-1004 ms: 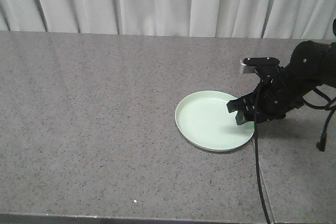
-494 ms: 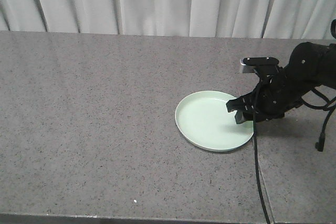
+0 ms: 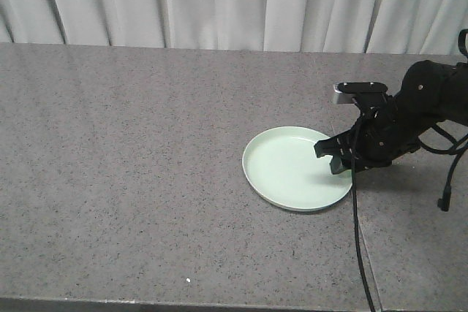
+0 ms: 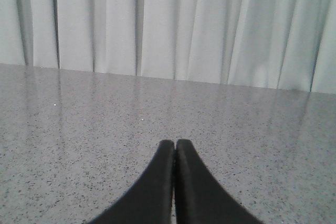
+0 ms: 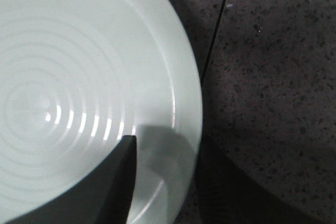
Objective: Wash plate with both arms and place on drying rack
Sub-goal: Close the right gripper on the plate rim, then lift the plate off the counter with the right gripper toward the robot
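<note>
- The plate (image 3: 295, 170) lay flat on the grey speckled surface (image 3: 131, 151), right of centre, its right edge close to a seam (image 5: 216, 51) in the top.
- You had the right pincer (image 3: 333, 157) at the plate's right rim. In the wrist view one finger sat over the inside of the plate and the other outside the rim, with a clear gap between them. It was open and straddling the rim, holding nothing.
- The left pincer (image 4: 175, 143) was closed finger to finger, empty, and pointed at bare surface and curtain, well away from the plate.
- The drying rack was not in any view.
- Handling, my read: the plate was rigid and fairly light. The glossy face showed ringed reflections, so expect it to be slick, and worse once wet.
- I couldn't tell the material, so treat it as breakable.
- The low rim was the only place to take hold. The plate sat flush, so the outer finger needed to get under the lip.
- Grip at the rim and bite well in. A shallow pinch would likely let it pivot or slide out.
- The left arm belonged on the opposite rim for support.
</note>
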Controlling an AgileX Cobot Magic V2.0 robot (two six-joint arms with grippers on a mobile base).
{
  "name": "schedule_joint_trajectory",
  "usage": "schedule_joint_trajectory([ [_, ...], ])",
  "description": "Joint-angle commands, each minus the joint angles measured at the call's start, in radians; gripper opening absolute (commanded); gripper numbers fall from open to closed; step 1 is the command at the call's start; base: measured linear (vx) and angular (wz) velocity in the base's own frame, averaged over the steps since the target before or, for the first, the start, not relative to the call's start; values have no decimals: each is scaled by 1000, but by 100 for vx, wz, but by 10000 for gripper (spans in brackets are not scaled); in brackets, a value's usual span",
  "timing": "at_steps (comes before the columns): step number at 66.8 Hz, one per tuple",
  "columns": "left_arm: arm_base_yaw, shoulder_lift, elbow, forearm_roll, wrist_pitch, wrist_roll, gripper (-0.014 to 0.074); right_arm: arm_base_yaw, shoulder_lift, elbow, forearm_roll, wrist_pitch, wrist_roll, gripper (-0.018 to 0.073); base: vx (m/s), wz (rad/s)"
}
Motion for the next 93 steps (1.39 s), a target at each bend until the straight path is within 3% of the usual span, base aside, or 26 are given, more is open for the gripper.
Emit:
schedule_joint_trajectory([
  [1,-8,-14,-27,-8,-76,-1,-6,-3,-40,-30,-5,-6,-2,172,0,0],
  [26,-8,-14,-27,-8,-76,-1,-6,-3,-24,-30,-3,-7,1,-14,0,0],
  [60,-8,-14,-27,-8,-76,-1,-6,-3,-202,-30,53,68,-15,-4,0,0],
  [73,-8,-14,-27,-8,-76,-1,-6,-2,-332,17,140,78,-64,-3,0,0],
  [93,-8,-14,-27,-8,-76,-1,-6,-2,-515,222,357,68,-248,-3,0,0],
])
